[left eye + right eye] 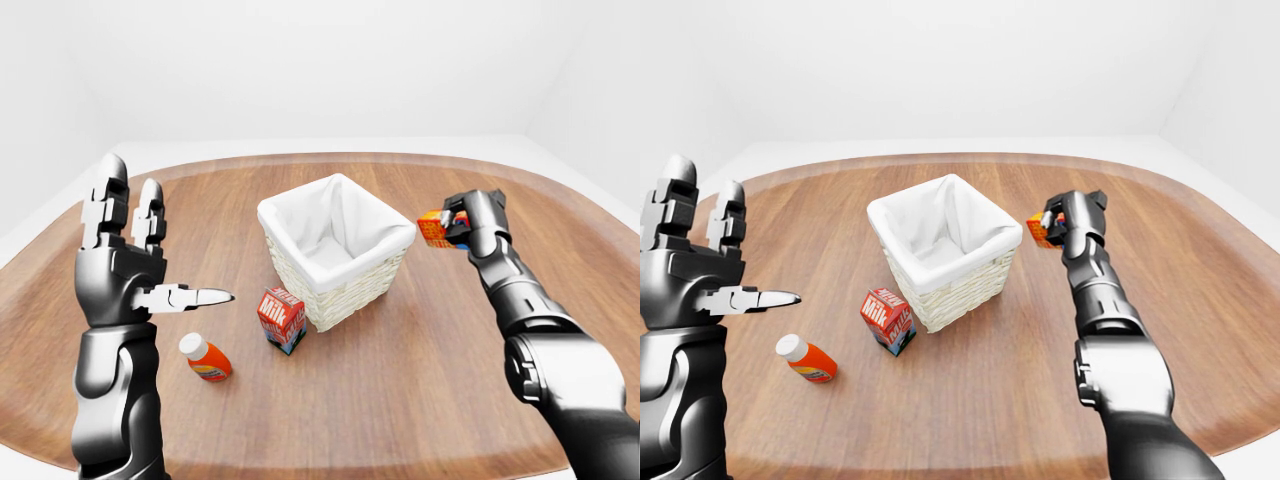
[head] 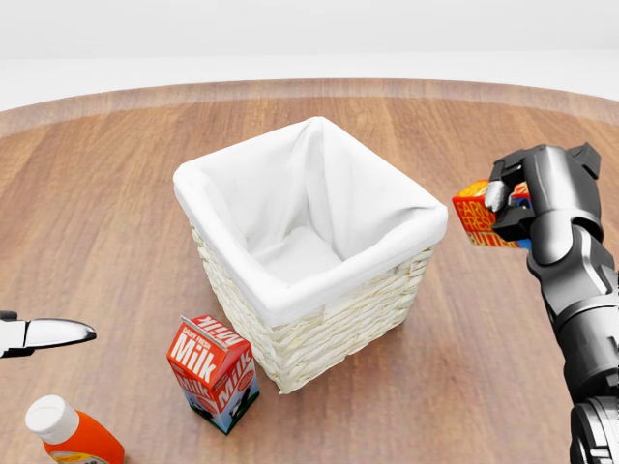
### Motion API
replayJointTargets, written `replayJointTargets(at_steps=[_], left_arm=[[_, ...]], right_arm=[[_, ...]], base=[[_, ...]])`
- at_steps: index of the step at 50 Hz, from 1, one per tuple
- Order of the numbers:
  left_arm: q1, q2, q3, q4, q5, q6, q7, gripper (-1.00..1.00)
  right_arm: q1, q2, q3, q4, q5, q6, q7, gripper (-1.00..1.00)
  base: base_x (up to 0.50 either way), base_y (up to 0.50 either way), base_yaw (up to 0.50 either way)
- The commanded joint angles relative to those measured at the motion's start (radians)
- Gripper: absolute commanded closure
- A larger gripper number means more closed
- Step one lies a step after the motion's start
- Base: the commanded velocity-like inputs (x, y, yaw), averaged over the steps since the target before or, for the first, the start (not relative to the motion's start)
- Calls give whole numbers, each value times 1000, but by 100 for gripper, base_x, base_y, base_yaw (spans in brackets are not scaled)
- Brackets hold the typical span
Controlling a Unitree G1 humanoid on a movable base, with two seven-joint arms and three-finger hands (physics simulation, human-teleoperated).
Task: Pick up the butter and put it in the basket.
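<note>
The right hand [image 2: 527, 198] is clenched around the butter [image 2: 476, 220], holding it raised just right of the basket [image 2: 319, 319] rim; the left hand [image 1: 125, 265] is spread open.

Both arms were glossy dark grey to black, built of rounded, segmented shells with bulbous joint housings. The left hand [image 1: 135, 262] bore blocky, ridged finger links and a tapered silver-tipped digit. The right hand [image 2: 537, 188] showed the same black casing with a pale metallic fingertip.
</note>
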Motion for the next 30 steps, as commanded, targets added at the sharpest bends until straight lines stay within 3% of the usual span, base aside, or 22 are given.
replayJointTargets(at_steps=[1, 5, 10, 30], left_arm=[[3, 4, 7, 16, -9, 0, -3, -100], [5, 4, 9, 15, -12, 0, -4, -100], [2, 4, 8, 32, -11, 0, -7, -100], [24, 13, 49, 60, -52, 0, -31, -100]], right_arm=[[-100, 13, -6, -53, -21, 0, -35, 100], [-132, 26, 2, -59, -29, 9, -27, 100], [-197, 52, 17, -82, -52, 51, 6, 100], [-400, 183, 58, -141, -121, 159, 126, 100]], base=[[0, 0, 0], [0, 0, 0], [0, 0, 0], [0, 0, 0]])
